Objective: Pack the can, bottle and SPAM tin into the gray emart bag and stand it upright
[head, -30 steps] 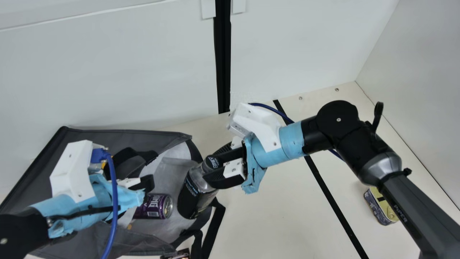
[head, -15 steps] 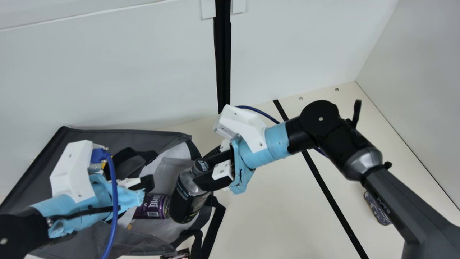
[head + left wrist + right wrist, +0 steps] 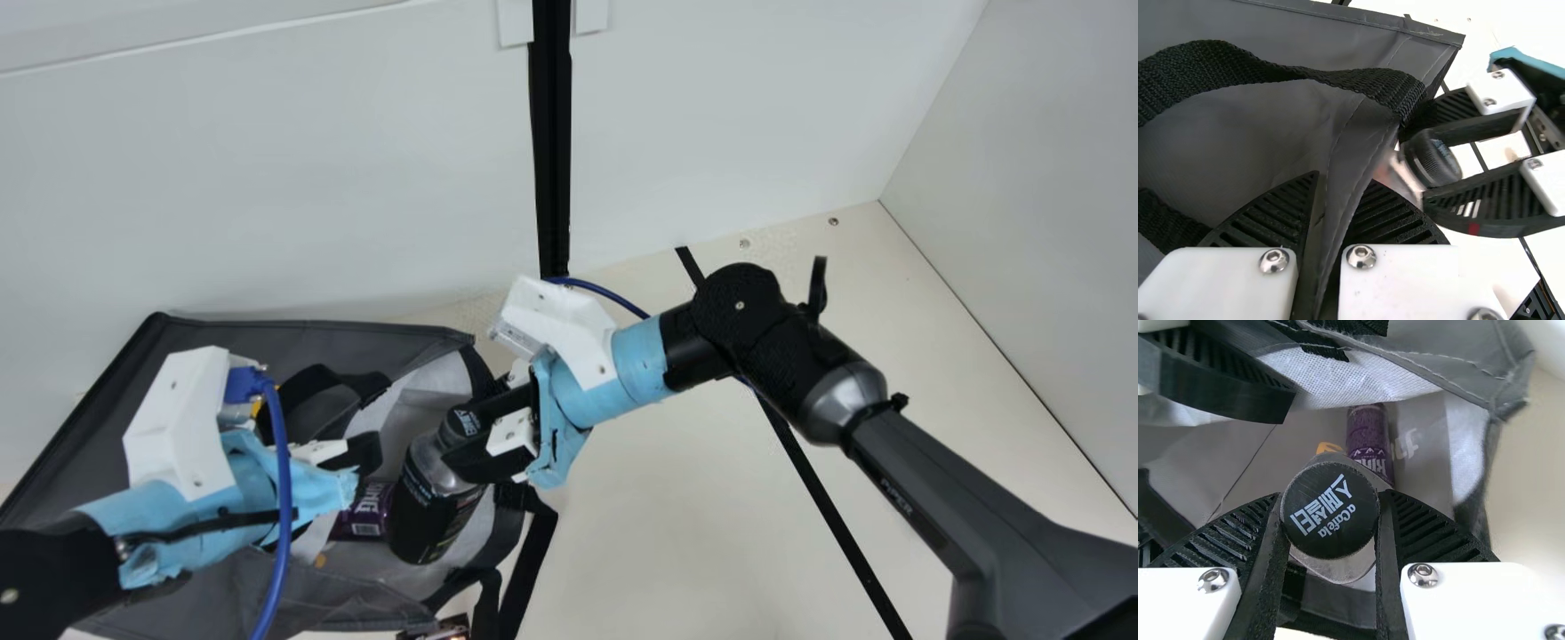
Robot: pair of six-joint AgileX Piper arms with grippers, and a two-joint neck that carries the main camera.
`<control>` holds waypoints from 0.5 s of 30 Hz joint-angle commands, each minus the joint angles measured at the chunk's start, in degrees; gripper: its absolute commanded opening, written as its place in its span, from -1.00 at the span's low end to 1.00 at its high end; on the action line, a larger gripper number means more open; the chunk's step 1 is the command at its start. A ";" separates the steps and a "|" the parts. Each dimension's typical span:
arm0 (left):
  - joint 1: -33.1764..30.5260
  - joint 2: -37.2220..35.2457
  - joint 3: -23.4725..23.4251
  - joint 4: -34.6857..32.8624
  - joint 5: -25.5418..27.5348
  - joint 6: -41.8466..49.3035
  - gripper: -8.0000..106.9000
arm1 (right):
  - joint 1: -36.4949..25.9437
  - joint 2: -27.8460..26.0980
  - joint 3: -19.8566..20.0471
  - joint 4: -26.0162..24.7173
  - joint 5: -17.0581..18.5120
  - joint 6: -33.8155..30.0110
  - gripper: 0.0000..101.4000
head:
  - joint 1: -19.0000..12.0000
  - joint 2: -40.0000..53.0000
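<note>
With our left pincer (image 3: 1341, 183) clamping the bag (image 3: 382, 333), we should ease the bottle (image 3: 436, 502), gripped by our right pincer (image 3: 1331, 501), lower left of main view, base-first beside the can (image 3: 363, 517).

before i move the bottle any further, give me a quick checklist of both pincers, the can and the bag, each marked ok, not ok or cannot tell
1. Left pincer shut on the edge of the bag: ok.
2. Right pincer gripping the bottle at its cap end: ok.
3. Bag's mouth open toward the bottle: ok.
4. Can inside the bag: ok, lying on its side.
5. Free gap between bottle and can: cannot tell, the bottle covers the can's near end in the main view.
6. Bag standing upright: not ok, it lies on its side.
</note>
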 commanded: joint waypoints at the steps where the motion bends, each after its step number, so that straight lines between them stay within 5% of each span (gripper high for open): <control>1: 0.00 0.00 0.00 0.00 0.00 0.00 -1.00 | 0.65 0.43 0.08 0.42 -0.37 -0.32 -1.00 | -1.30 -0.05; 15: 0.00 0.00 0.00 0.00 0.00 0.00 -1.00 | 5.35 3.83 -0.21 1.74 -3.69 -1.94 -1.00 | -1.30 -0.05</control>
